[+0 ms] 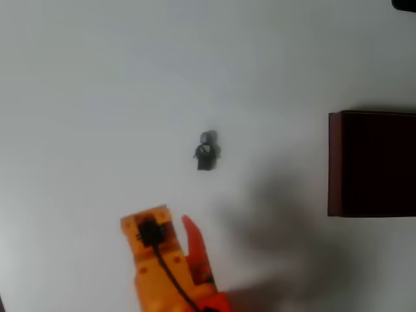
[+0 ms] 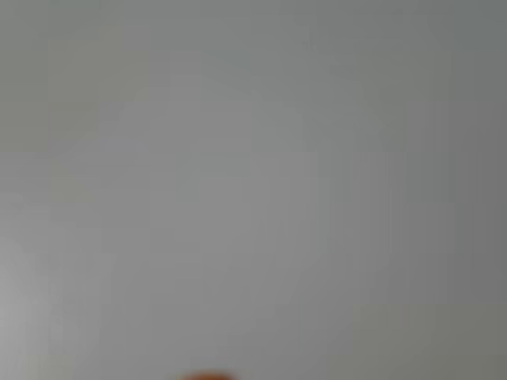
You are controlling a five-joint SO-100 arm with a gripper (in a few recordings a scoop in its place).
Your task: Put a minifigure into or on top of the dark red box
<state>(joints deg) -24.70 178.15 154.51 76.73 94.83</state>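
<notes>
Overhead, minifigure (image 1: 206,150) lies apart, up-right of end effector (image 1: 175,224); fingers spread, empty.

Count taken from the overhead view. Toy figures: one, a small dark minifigure (image 1: 206,150) on the white table (image 1: 97,97). Boxes: one, a dark red box (image 1: 372,164) at the right edge, cut off by the frame, so any further part of it cannot be counted. Robot arms: one, orange, with one gripper (image 1: 174,224) showing one red finger (image 1: 194,240); a second finger cannot be made out. Wrist view: blurred grey surface, and one orange sliver at the bottom edge, probably part of the gripper.
</notes>
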